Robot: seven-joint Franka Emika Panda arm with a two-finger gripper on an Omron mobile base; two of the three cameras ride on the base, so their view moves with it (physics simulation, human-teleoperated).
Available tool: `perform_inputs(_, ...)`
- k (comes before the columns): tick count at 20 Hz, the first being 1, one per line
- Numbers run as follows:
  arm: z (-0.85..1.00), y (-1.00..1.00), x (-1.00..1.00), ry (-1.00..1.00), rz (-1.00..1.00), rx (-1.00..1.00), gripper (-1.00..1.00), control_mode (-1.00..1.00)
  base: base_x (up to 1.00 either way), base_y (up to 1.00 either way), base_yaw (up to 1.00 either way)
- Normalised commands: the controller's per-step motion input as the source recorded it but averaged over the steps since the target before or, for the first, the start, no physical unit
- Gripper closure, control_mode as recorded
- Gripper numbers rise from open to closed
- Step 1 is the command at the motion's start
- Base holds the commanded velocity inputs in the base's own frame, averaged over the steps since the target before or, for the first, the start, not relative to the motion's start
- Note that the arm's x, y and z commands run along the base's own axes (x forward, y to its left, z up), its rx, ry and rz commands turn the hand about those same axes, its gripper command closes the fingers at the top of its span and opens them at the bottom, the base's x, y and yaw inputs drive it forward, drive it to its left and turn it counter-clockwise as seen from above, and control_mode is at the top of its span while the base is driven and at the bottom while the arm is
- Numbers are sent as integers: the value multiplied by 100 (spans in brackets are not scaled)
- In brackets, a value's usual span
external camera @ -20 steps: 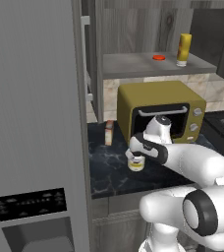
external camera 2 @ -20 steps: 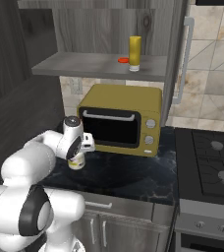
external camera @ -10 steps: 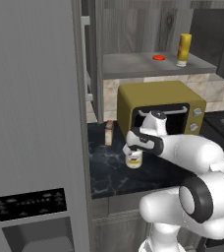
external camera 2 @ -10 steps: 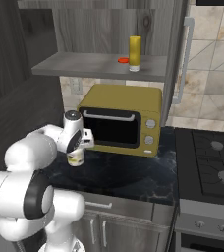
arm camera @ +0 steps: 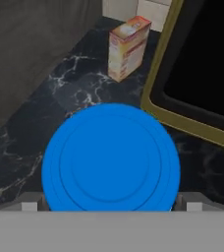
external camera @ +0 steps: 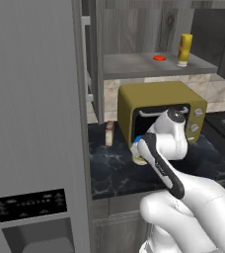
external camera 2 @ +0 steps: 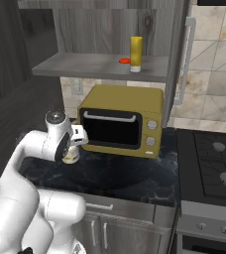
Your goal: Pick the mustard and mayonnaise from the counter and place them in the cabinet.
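Note:
The mayonnaise [arm camera: 110,157] shows its round blue lid from straight above, lifted off the black veined counter [arm camera: 60,98]. My gripper [arm camera: 111,204] is closed on the jar, one fingertip on each side of the lid. From the base the jar [external camera: 140,159] [external camera 2: 71,158] is in front of the oven's left corner, with the hand [external camera: 140,147] [external camera 2: 75,144] right over it. The mustard [external camera: 185,48] [external camera 2: 136,53] stands upright on the cabinet shelf [external camera: 134,65] [external camera 2: 85,67], beside a small red-orange disc [external camera: 159,58].
An olive-yellow toaster oven [external camera: 154,99] [external camera 2: 125,121] stands on the counter just behind the jar. A small tan box [arm camera: 128,47] [external camera: 109,133] stands to its left by the wall. The grey fridge [external camera: 35,123] closes off the left side; a stove [external camera 2: 214,163] lies at the right.
The arm has folded in and the hand has risen with the blue-lidded jar. The jaws are closed on the jar, and the bottle has not moved.

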Motion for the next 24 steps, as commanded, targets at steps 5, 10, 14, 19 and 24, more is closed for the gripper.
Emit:
perform_inputs(5,86,0,-43,-17,0,-11,100,-100,0,0,0)
perform_inputs(10,92,0,-33,-13,0,-7,100,-100,0,0,0)
perform_inputs(14,93,-3,-24,-10,0,-1,100,-100,0,0,0)
perform_inputs(19,95,-23,-24,-10,0,0,100,-100,0,0,0)
perform_inputs(24,80,-22,-22,-7,0,0,100,-100,0,0,0)
